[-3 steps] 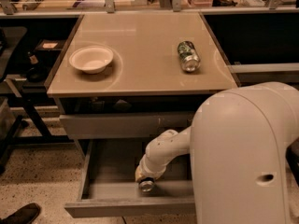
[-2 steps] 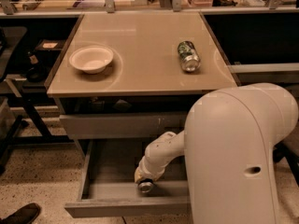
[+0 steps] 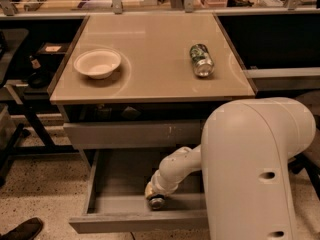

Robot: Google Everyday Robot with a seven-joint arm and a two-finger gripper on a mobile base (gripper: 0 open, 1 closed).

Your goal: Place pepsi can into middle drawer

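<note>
The middle drawer [image 3: 92, 190] is pulled open below the table, wide and shallow with grey inner walls. My white arm reaches down into it, and my gripper [image 3: 156, 199] is low inside the drawer, close to its front wall. A small round silver end [image 3: 156, 202] shows right under the wrist and looks like the end of the pepsi can. The can's blue body is hidden by the wrist. I cannot tell whether the can rests on the drawer floor.
A green-and-silver can [image 3: 201, 60] lies on its side on the beige tabletop [image 3: 155, 44], and a white bowl [image 3: 97, 63] stands at the left. A closed grey drawer front with white scratches [image 3: 130, 134] sits above the open drawer. My arm's large housing [image 3: 255, 169] fills the lower right.
The wrist has moved slightly lower in the open drawer. The arm's large housing has shifted slightly. The can and bowl on the table have not moved.
</note>
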